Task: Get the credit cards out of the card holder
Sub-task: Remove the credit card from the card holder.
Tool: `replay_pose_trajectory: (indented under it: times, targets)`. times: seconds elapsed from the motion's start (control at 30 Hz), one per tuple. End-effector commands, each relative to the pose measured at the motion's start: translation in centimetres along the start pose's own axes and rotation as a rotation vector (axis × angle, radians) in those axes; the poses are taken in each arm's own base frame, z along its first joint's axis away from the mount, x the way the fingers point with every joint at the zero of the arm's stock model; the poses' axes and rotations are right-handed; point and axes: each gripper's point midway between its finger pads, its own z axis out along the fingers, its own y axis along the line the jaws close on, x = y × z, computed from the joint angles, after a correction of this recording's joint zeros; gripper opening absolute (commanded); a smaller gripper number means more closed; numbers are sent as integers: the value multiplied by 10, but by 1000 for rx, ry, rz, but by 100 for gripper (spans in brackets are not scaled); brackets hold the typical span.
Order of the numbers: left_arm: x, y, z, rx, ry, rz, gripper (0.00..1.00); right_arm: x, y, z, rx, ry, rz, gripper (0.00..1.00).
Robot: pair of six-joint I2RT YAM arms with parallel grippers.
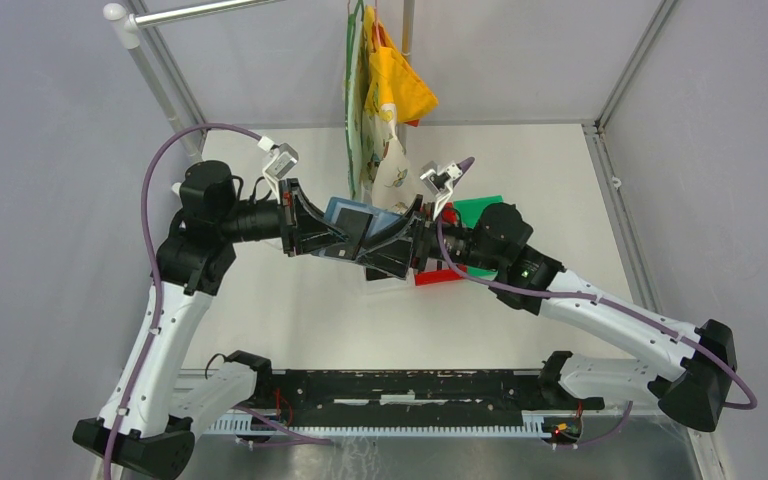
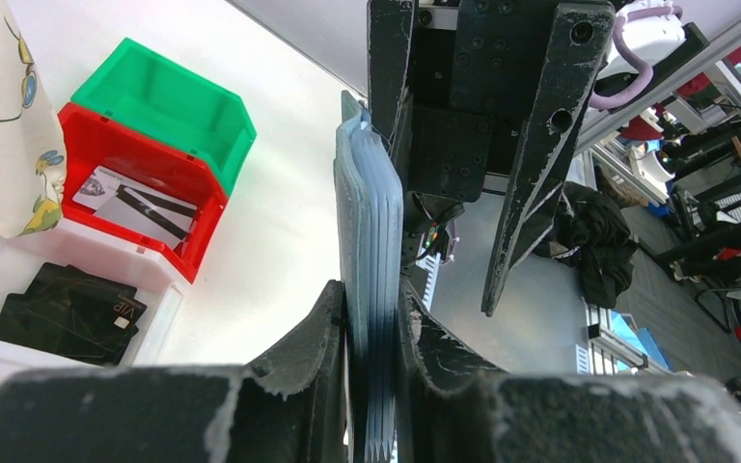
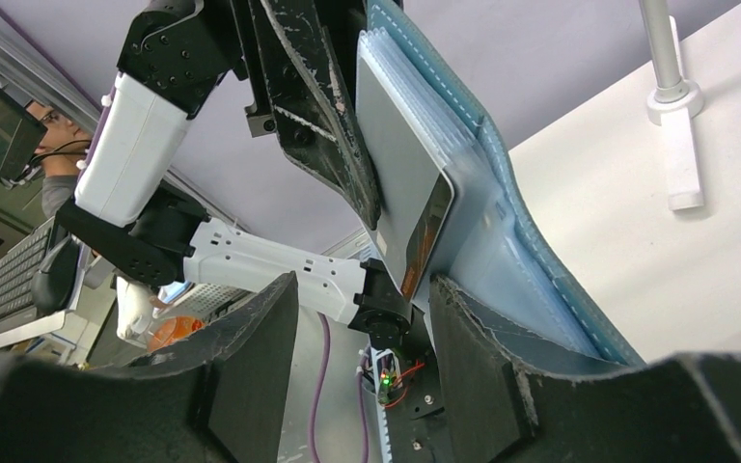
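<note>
The left hand point(image 2: 371, 289) is shut tight on the holder point(image 2: 367, 212). The holder is pinched at one end and held up on its edge in the air, above the middle of the table point(image 1: 290, 310). Its long side is stretched from left to right, from one hand toward the other.

The right hand point(image 3: 365, 289) is held open at the holder's right end, and a gap is seen between its fingers point(image 3: 251, 367). A pale card point(image 3: 400, 174) is seen on the holder's open side, with its corner pointed into that gap. Nothing is gripped by the right hand yet.

The card's free end is nearer to the right hand. So a pull to the right, along the holder's long side, is likely called for once the fingers are closed on the card alone.

Below and to the right, a green bin point(image 2: 169, 106), a red bin point(image 2: 198, 231) and a white bin point(image 2: 169, 299) are set on the table. Pale cards point(image 2: 130, 203) are laid in the red bin and dark cards point(image 2: 63, 309) in the white one. Bags point(image 1: 385, 110) are hung at the far side.
</note>
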Motion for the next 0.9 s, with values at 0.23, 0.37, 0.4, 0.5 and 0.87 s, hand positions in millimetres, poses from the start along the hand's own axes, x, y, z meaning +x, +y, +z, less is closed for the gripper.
replay_pose_trajectory:
  times: [0.23, 0.37, 0.4, 0.5, 0.87]
  targets:
    - [-1, -29, -7, 58, -25, 9, 6, -35, -39, 6, 215, -175, -20, 57]
    - [0, -34, -9, 77, -24, 18, 7, -41, -30, 8, 167, -215, 7, 56]
    - [2, -33, -8, 78, -21, 15, 7, -43, -23, 11, 124, -223, 17, 55]
    - [6, -28, -7, 73, -13, 5, 7, -42, 0, 17, -23, -215, 50, 53]
    - [5, -33, -6, 115, 6, 12, 15, -37, 45, -4, -322, -273, 173, 44]
